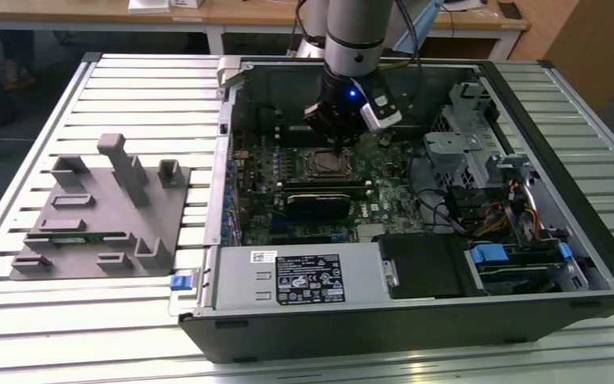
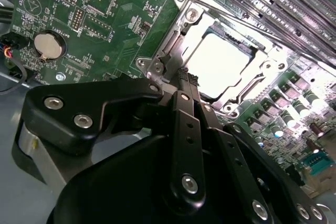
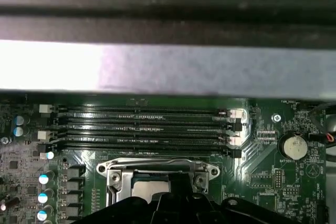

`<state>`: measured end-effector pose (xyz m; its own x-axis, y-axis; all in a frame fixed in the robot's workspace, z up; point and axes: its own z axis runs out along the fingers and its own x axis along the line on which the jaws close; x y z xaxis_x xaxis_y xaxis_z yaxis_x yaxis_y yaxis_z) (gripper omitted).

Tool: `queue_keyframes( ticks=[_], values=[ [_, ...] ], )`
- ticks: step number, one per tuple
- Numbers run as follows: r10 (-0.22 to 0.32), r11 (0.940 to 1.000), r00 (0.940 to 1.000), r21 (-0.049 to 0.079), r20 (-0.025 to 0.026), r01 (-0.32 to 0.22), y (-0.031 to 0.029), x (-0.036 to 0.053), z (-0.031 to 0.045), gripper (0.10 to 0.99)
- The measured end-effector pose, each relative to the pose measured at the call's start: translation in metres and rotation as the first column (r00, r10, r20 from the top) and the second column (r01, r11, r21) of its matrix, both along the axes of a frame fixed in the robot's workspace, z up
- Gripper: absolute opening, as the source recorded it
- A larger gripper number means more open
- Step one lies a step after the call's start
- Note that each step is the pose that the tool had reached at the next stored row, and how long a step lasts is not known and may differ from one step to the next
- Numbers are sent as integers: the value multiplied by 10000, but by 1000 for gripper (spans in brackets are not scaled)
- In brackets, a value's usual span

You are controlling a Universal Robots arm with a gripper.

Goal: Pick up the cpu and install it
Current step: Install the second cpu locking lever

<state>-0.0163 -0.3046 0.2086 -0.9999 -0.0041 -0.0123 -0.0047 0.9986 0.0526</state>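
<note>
Hand (image 2: 185,74) is hovering just above the socket (image 2: 181,30) with its fingers closed together and nothing between them. Cpu (image 2: 223,64) is lying flat inside the socket, so the placing step looks done; what is remaining needs a clean lift away.

I see my gripper (image 1: 338,144) low inside the open case (image 1: 563,240), just above the socket (image 2: 226,64), where the cpu (image 2: 223,66) lies open from above. Memory slots (image 3: 147,129) run just beyond it. The drive cage (image 1: 467,152) stands off to one side, the case wall (image 1: 225,160) on the other. Above is clear.
</note>
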Motion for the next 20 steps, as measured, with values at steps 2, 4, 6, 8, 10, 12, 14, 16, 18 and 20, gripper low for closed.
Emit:
queue_keyframes(
  ticks=[2,4,6,8,10,12,14,16,18,20],
  values=[
    [0,10000,10000,2,2,0,-1,0,36,106],
    [1,10000,10000,2,2,-1,-1,1,92,106],
    [1,10000,10000,1,1,-1,-1,0,163,106],
    [1,10000,10000,2,2,-1,-2,1,208,106],
    [3,10000,10000,3,2,-3,-10,1,215,106],
    [1,10000,10000,3,2,-1,-34,1,215,106],
    [1,10000,10000,1,1,-1,-75,0,215,106],
    [2,10000,10000,2,1,-2,-115,1,215,106],
    [1,10000,10000,3,2,-1,-153,1,215,106],
    [1,10000,10000,2,1,-1,-188,1,215,106]
  ],
)
